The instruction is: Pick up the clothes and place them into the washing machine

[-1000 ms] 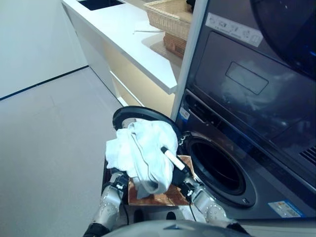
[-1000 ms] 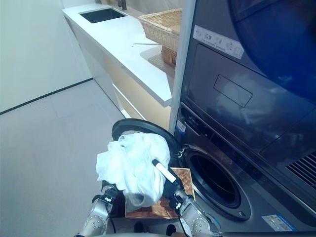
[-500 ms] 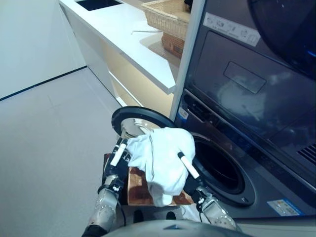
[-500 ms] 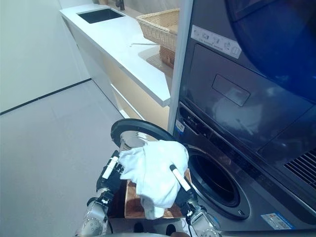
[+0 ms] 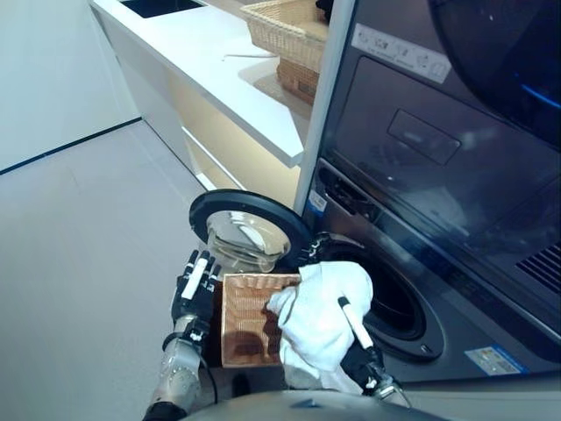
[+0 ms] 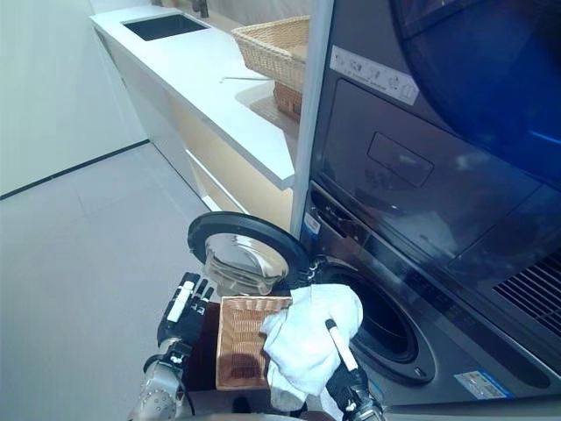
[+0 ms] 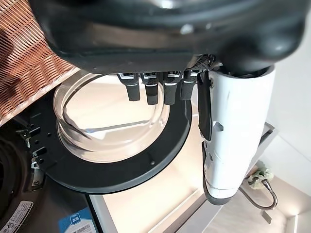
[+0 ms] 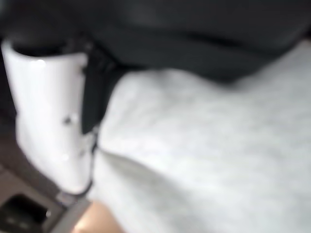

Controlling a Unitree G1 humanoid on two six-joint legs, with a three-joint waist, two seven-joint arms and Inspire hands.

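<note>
Left wrist view alone shows the left hand [image 5: 195, 282] empty, fingers straight, facing the round door [image 5: 241, 233]. Right hand [image 5: 361, 345] clutches the white cloth [image 5: 320, 320], still partly over the basket [image 5: 245, 317] at the washer opening [image 5: 396, 303]; earlier both hands held it.

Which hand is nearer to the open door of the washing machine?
Left. The left hand is open just below the door. The right hand holds the white cloth farther away, before the drum opening.
</note>
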